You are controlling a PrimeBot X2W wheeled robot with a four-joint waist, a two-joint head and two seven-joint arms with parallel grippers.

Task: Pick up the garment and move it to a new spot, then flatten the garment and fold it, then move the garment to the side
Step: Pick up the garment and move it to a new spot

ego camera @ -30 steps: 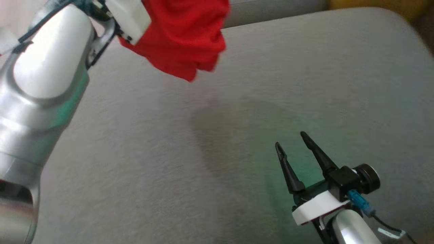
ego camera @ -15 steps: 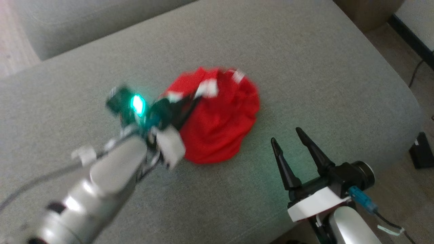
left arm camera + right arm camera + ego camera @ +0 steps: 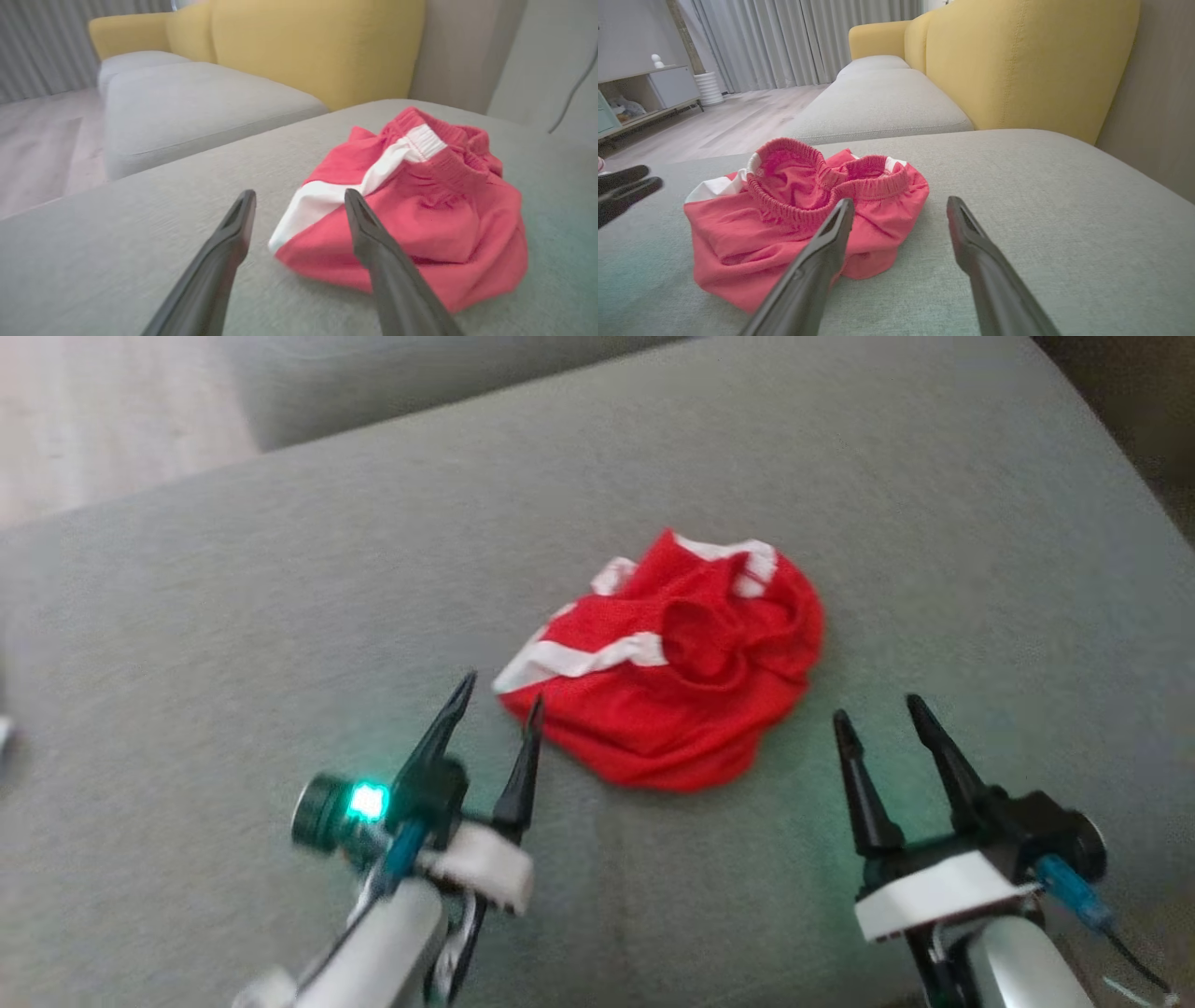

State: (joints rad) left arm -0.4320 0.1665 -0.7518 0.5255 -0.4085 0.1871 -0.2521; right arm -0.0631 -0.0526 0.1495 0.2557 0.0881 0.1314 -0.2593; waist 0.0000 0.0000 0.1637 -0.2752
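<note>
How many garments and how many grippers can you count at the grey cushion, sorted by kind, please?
Red garment: 1
Grippers: 2 (left gripper, right gripper), both with fingers apart
Total: 3

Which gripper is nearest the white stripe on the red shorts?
The left gripper: the shorts' white stripe ends beyond its tips; the right gripper sits farther off.

Red garment [image 3: 784,219] crumpled on grey cushion [image 3: 1017,210], elastic waistband up, white trim at its left. Right hand [image 3: 900,203] empty, fingers spread, near the heap's right end. Left hand [image 3: 647,177] tips at left edge. Yellow backrest [image 3: 1017,60] behind.
</note>
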